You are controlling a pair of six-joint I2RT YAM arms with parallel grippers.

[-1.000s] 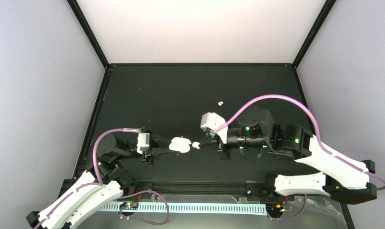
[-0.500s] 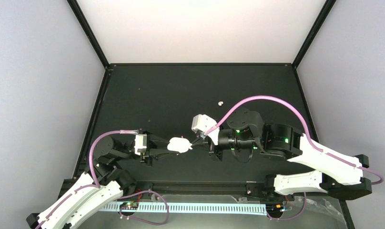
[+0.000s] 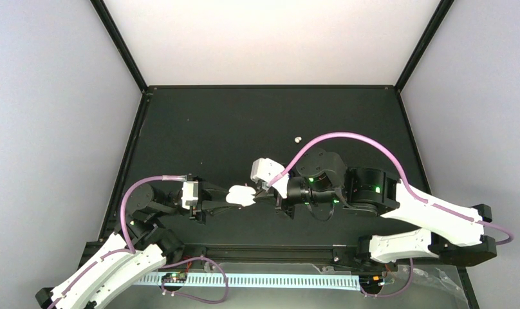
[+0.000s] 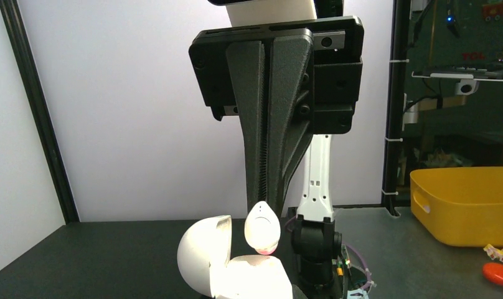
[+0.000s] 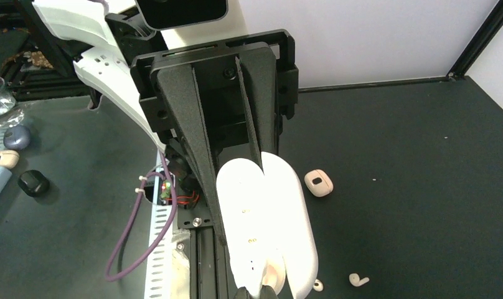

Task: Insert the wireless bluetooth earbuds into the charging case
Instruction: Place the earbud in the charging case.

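Middle of the table (image 3: 244, 122), edges well apart. My left gripper (image 3: 232, 197) clamps the open white charging case (image 4: 206, 258); my right gripper (image 3: 260, 195) pinches a pale earbud (image 4: 262, 228) just above.

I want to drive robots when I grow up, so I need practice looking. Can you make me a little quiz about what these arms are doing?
1. Which one holds the case? A the left gripper; B the right gripper; C neither.
2. True or false: the case is shut.
3. Fill the gap: the right gripper is shut on an ____.

Key
1. A.
2. False: its lid stands open.
3. earbud, held right at the open case.
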